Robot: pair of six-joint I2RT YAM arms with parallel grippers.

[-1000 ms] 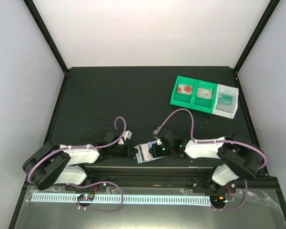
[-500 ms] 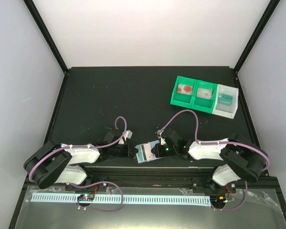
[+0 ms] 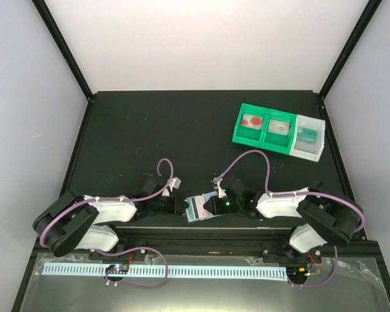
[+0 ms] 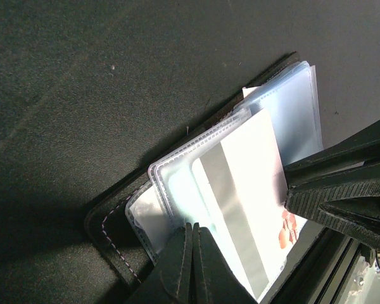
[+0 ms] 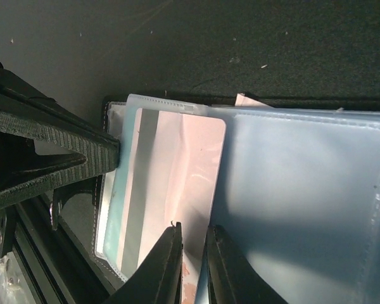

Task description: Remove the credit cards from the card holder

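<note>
The card holder [image 3: 196, 209] lies open at the table's near edge, a black wallet with clear and pale blue sleeves [image 4: 291, 111]. My left gripper [image 3: 180, 206] is shut on the edge of a clear sleeve [image 4: 171, 209], its jaws pressed together [image 4: 196, 229]. A whitish credit card with a grey stripe [image 4: 247, 183] sticks partly out of that sleeve. My right gripper [image 3: 212, 206] has its jaws [image 5: 192, 231] closed narrowly on that card's edge [image 5: 177, 171]. The left fingers [image 5: 57, 149] show at the left of the right wrist view.
A green-and-white three-compartment tray [image 3: 266, 142] stands at the back right, with red-marked items in the green parts and a teal card [image 3: 307, 136] in the white part. The table's front rail [image 3: 208, 231] runs just in front of the wallet.
My right gripper has drawn slightly to the right since a second ago, with the card in it. The left gripper and the wallet have barely moved.
</note>
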